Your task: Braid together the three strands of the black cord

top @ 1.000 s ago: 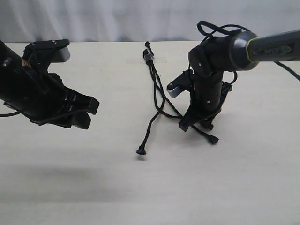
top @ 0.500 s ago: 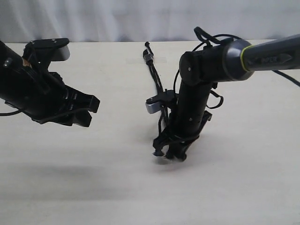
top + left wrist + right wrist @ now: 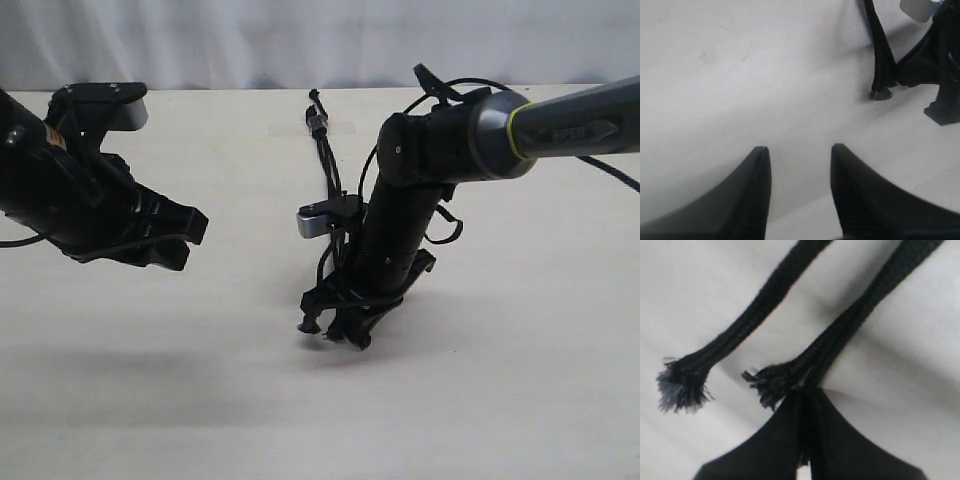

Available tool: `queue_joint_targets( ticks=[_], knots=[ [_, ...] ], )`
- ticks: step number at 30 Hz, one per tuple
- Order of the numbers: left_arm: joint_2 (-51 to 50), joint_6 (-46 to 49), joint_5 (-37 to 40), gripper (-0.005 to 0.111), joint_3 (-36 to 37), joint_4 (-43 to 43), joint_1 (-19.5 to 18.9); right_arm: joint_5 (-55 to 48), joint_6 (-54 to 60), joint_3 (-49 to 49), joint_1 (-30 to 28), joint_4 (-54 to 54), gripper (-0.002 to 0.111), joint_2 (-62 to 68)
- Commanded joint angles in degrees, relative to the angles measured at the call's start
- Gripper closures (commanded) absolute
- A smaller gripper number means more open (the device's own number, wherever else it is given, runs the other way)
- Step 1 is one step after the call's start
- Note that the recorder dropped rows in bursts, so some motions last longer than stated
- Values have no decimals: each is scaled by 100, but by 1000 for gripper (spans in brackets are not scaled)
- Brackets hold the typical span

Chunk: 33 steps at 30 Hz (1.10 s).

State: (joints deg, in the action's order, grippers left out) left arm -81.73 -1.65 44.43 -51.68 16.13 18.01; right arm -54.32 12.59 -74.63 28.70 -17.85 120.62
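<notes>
The right end effector (image 3: 806, 399) was pinched tight on a strand (image 3: 860, 310) just behind its frayed tip, with no gap visible between the fingers. A second strand (image 3: 740, 330) lay just beside it on the pale surface (image 3: 700, 285), clear of the fingers, with its frayed knob splayed out.

In the exterior view this end effector (image 3: 340, 328) pointed down with its tips at the surface, near the middle of the scene. One frayed strand end showed just beside the tips. The black cord (image 3: 327, 160) ran from its bound end near the far edge toward the near side. Its strands disappeared behind the right arm, so their crossings could not be made out.

The left end effector (image 3: 188, 238) hung over the left part of the surface, well apart from the cord. In its wrist view its fingers (image 3: 757, 190) stood moderately apart with nothing between them. A frayed strand end lay beyond them, beside the right end effector's black body.
</notes>
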Motion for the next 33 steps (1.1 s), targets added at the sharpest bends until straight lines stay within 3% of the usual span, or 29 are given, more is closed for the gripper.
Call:
queue_joint_targets(
  ticks=[1, 4, 7, 13, 15, 19, 22, 27, 31, 33],
  knots=[
    [37, 15, -116, 69, 2, -157, 5, -14, -403, 108, -3, 700, 104, -153],
    [37, 15, -142, 69, 2, -197, 5, -110, -899, 108, -3, 1405, 104, -313],
    [37, 15, -153, 69, 2, -197, 5, -90, -1007, 108, -3, 1446, 101, -313],
    [37, 15, -160, 69, 2, -197, 5, -268, -1259, 96, -3, 1414, 63, -522],
    [37, 15, -149, 70, 2, -310, 5, -490, -1516, 119, -3, 1445, 58, -1025],
    [37, -265, 98, 90, 2, -1333, -68, -423, -1516, 318, -240, 1433, 63, -1735],
    [37, -704, 343, 107, 2, -1940, -405, -433, -1516, 634, -640, 1433, 79, -2228],
    [37, -583, 800, 107, 2, -2021, -1387, -336, -1690, 1307, -1670, 1433, 104, -2945],
    [37, -497, 1342, 107, 2, -1874, -2167, -601, -1756, 1606, -2357, 1433, 104, -3423],
    [74, -479, 1605, 107, 2, -1613, -2381, -626, -1756, 1705, -2483, 1460, 104, -3773]
  ],
)
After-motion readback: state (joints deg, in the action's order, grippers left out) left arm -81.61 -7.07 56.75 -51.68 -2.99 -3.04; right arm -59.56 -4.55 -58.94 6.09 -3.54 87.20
